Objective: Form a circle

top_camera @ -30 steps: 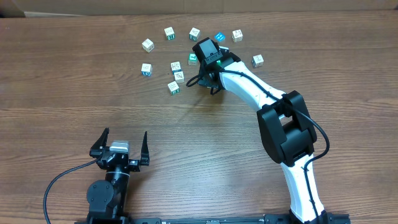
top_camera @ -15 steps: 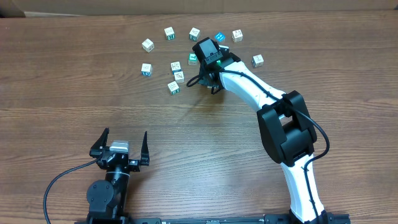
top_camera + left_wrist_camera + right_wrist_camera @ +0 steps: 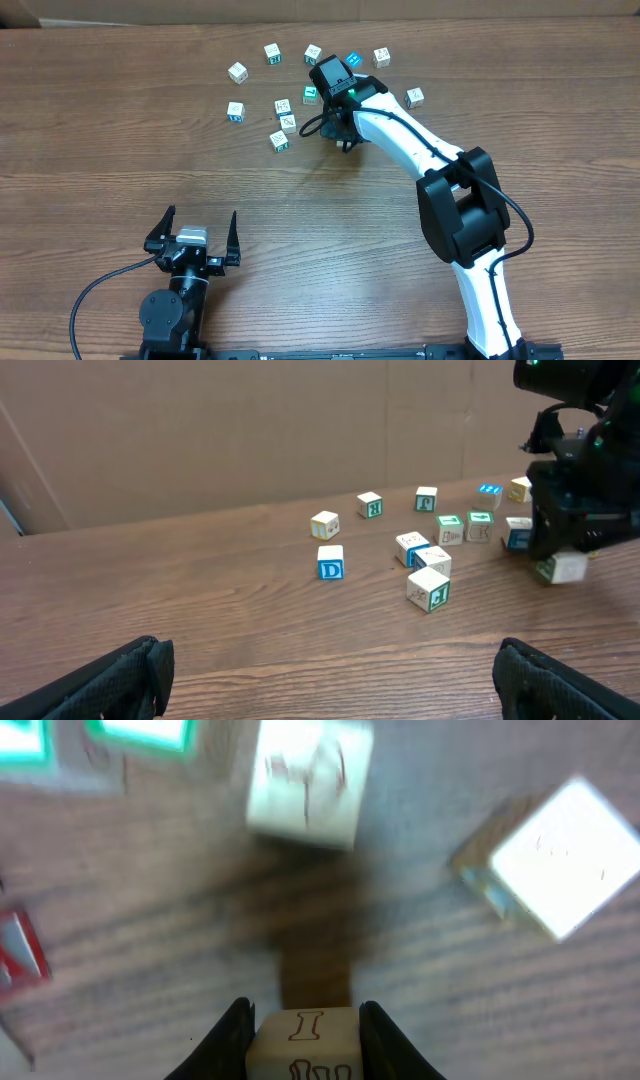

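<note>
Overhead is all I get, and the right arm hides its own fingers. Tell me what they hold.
Observer: The right gripper is shut on a letter cube showing a reddish "I".
Operator: Give me what lies ahead of it.
Observer: A second cube sits straight ahead, apart from the letter cube.
Operator: Read the blue-printed cube on the left.
Observer: In the left wrist view it bears a blue "D".

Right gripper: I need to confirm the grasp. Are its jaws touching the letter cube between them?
Touching. In the right wrist view the right gripper has both jaws pressed flush against the letter cube, no gap either side.
</note>
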